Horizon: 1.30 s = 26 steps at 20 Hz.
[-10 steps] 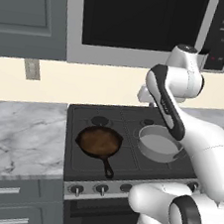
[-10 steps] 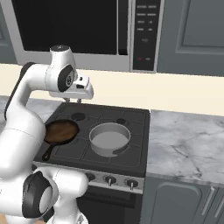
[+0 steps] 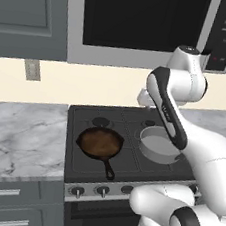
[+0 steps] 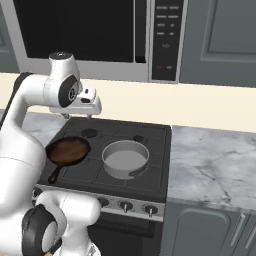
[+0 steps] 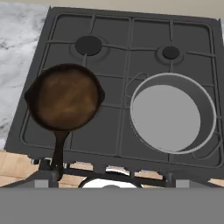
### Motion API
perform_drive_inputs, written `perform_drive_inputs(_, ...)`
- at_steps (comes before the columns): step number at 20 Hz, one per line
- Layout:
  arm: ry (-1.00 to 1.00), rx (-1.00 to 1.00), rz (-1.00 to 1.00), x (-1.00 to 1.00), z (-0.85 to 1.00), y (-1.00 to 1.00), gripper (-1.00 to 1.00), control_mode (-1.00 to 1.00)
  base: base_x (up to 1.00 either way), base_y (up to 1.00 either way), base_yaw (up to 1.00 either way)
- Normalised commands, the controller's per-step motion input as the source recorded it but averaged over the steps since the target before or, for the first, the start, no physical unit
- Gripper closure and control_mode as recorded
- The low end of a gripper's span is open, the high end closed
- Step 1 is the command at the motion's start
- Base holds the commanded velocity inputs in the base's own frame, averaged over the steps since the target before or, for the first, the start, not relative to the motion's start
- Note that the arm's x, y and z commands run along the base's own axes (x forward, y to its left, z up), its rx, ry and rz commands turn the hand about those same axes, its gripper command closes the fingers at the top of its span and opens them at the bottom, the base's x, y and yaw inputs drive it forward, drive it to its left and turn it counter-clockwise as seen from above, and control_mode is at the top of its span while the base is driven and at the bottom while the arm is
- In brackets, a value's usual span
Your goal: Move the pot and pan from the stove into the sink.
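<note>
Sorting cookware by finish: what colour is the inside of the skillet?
Brownish, inside a black rim; the pan shows best in the hand view.

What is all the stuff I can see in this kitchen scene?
skillet: one, black with brown inside, front left burner of the stove.
pot: one, silver-grey, front right burner.
stove: one, black, between the counters.
knobs: a row, silver, stove front.
microwave: one, black and grey, above the stove.
counters: two, grey marble, either side.
wall outlet: one, grey, left wall.
robot arm: one, white, over the stove.
pincer: one, open, holding nothing, above the front of the stove.
</note>
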Motion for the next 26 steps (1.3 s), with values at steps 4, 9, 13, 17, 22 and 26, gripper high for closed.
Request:
perform_drive_inputs(4,-0.04,-0.05,0.06,-0.42,-0.03,0.34,-1.00,-1.00,0.00,0.00,0.00)
perform_drive_inputs(9,-0.04,-0.04,0.08,-0.49,-0.05,0.30,-1.00,-1.00,0.00,0.00,0.00)
perform_drive_inputs(13,-0.02,-0.01,0.09,-0.40,-0.11,0.28,-1.00,-1.00,0.00,0.00,0.00)
perform_drive_inputs(17,0.00,0.00,0.06,-0.15,-0.13,0.26,-1.00,-1.00,0.00,0.00,0.00)
perform_drive_inputs(22,0.00,0.00,0.04,-0.05,-0.21,0.36,-1.00,-1.00,0.00,0.00,0.00)
perform_drive_inputs(26,0.00,0.00,0.02,0.00,-0.29,0.47,-1.00,-1.00,0.00,0.00,0.00)
